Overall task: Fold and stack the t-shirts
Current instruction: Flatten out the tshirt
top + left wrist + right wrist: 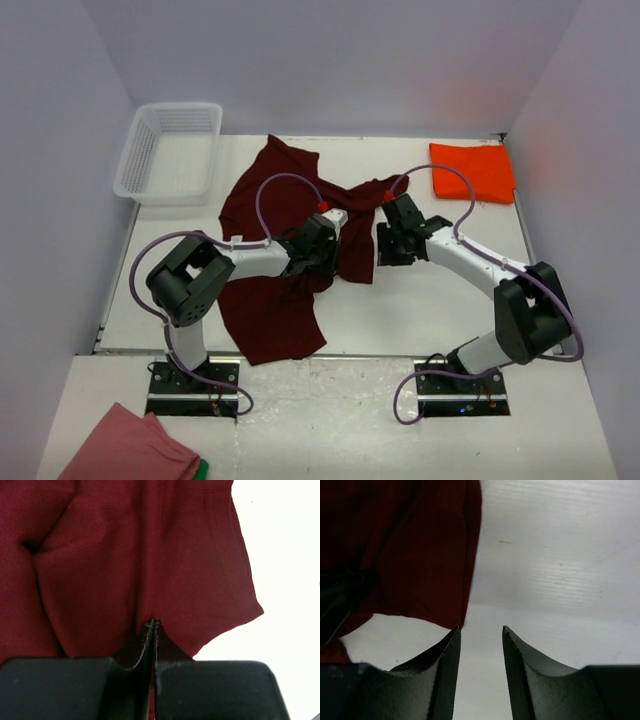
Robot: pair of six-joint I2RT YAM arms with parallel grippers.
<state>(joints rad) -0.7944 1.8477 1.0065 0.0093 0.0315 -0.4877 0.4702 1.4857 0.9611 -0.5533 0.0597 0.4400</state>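
Pale, bare walls (330, 60) enclose a white table (430, 300) on three sides. A lighter ledge (330, 420) runs along the table's near edge and carries the bolted bases of both arms. The dark red shirt (275, 310) is the largest loose item. It lies unfolded and rumpled across the middle of the table, from near the back edge down to the front edge, left of centre. The left arm (250, 258) reaches over it from the near left, and the right arm (470, 262) bends in from the near right. A white mesh basket (140, 150) sits at the far left corner, partly overhanging the table's edge. The orange shirt (472, 170) lies folded flat at the far right corner, well apart from the dark red one. A pink cloth (130, 445) with a green edge (200, 468) rests on the ledge at the near left. The left gripper (152, 622) is closed tight, pinching a fold of the dark red shirt (125, 555). The right gripper (480, 628) stands narrowly parted and holds nothing. It is above bare table, just beside the hem of the dark red shirt (420, 555).
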